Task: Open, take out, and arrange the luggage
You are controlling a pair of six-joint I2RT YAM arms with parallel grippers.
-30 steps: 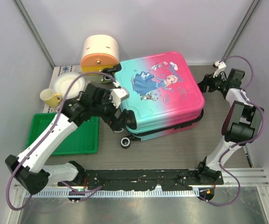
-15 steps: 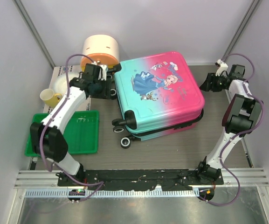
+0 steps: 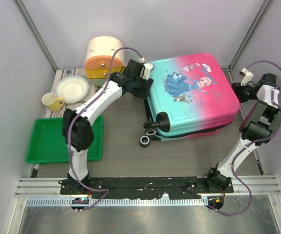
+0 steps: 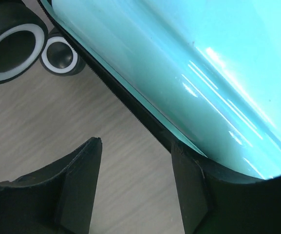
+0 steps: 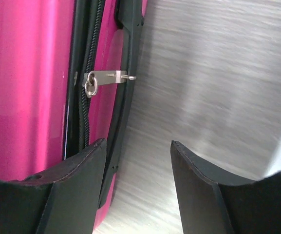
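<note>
Black fingers of the left gripper (image 4: pixel 136 146) stand spread against the luggage's (image 3: pixel 194 92) turquoise edge. The right gripper (image 5: pixel 138 146) gapes empty beside its pink zipped side. The luggage lies closed and flat on the wood-grain table (image 3: pixel 125 156), with pale grey walls (image 3: pixel 155 24) around.

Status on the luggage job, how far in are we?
Barely started. Done: nothing; the suitcase lies flat with its shell closed. In hand: the right gripper, open, faces the pink side just short of the zip pull; the left gripper, open and empty, sits at the turquoise corner. Left: unzip, lift the lid, take out whatever is inside, arrange it.
</note>
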